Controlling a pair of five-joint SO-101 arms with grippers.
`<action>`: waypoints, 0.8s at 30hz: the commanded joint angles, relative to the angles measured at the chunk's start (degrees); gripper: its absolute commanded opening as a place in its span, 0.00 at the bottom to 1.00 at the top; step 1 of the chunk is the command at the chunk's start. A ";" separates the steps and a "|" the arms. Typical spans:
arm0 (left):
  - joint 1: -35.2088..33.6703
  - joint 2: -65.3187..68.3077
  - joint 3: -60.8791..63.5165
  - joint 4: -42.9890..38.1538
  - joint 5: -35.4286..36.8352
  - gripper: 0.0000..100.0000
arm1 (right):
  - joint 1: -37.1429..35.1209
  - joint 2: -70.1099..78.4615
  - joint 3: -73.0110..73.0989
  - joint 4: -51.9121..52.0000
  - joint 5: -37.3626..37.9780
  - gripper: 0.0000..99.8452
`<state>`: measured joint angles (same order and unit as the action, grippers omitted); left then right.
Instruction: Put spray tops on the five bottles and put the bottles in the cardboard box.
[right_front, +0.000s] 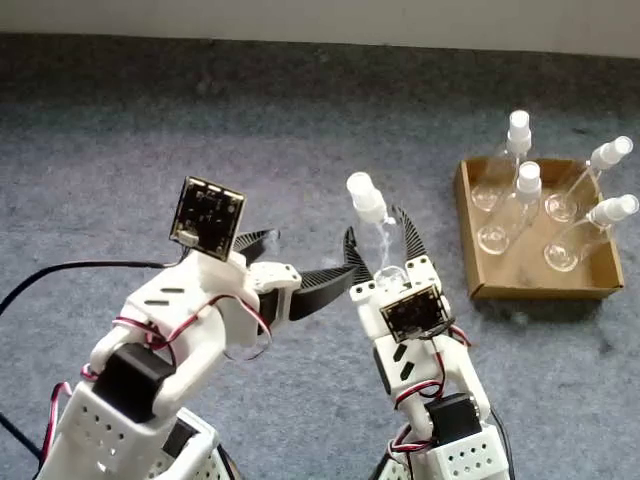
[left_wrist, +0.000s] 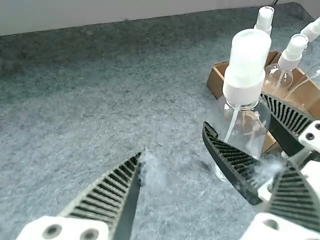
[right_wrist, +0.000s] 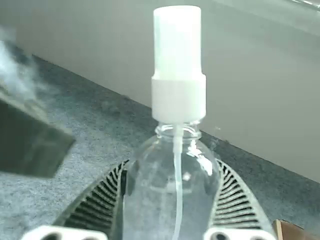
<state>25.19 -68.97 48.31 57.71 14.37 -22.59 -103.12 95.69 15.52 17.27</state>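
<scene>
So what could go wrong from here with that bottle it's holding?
The box already holds four bottles, so the fifth bottle may knock them going in. The open left gripper sits close beside it; a bump could tilt it in the right gripper.

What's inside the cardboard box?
Four clear bottles with white spray tops sit in the cardboard box, some leaning. The box floor right under them shows through the clear bottles.
</scene>
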 joint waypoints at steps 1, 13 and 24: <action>-1.10 -7.25 -0.31 6.33 0.44 0.29 | -0.04 -0.31 8.84 0.22 0.53 0.12; -2.95 -24.04 10.86 8.53 0.26 0.02 | 7.16 0.22 8.84 1.01 0.44 0.12; -20.97 -35.91 20.97 8.53 -2.46 0.00 | 7.08 -0.31 9.01 4.62 0.44 0.12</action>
<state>8.92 -103.60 67.47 65.98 12.88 -16.26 -103.12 95.69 19.74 17.27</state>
